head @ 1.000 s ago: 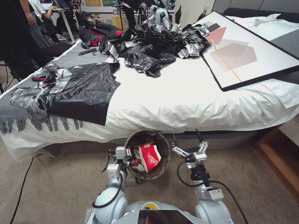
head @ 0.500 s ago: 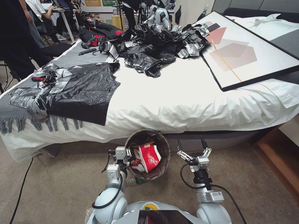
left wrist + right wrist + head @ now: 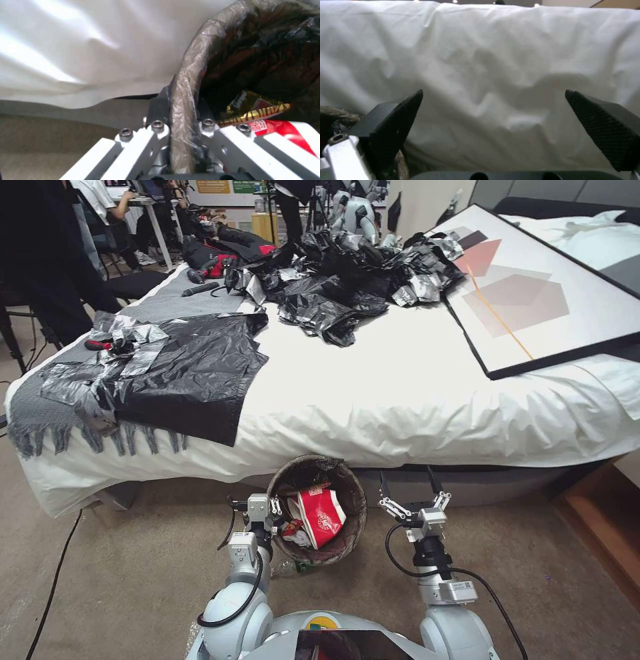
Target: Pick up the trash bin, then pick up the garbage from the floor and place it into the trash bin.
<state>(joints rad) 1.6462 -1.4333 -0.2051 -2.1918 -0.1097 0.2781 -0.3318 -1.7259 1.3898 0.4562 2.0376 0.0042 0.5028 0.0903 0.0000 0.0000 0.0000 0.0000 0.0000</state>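
**Bin held by a thin rim pinch, with litter still on the carpet**

Head view. Trash bin (image 3: 317, 508) is seen lifted at the foot of the bed (image 3: 413, 400), its bagged rim clamped by the left gripper (image 3: 272, 511) on the robot's left side. Red-and-white cups (image 3: 320, 517) and other litter are already inside. The right gripper (image 3: 409, 488) is held just beside the bin on its other side, fingers spread and carrying nothing. A green-labelled bottle (image 3: 293, 567) is partly visible on the floor (image 3: 133, 567) under the bin, beside the left arm — it could be missed or nudged, because the bin and arm hide most of it.

Left wrist view. The two dark fingers (image 3: 159, 105) are seen pressed together on the bin rim (image 3: 186, 82), one outside the wall and one inside, with the loose liner film caught between them. A slip is judged the main risk: the film is smooth and wrinkled, the pinch is at one point only, and the load hangs to one side, so the bin may tilt or rotate and spill the yellow wrapper (image 3: 256, 110).

Right wrist view. The wide-apart pads (image 3: 398, 117) are shown facing the white sheet (image 3: 493, 62), the bin's edge (image 3: 333, 115) close by one finger. A sideways reach could knock the bin — or snag the hanging sheet.
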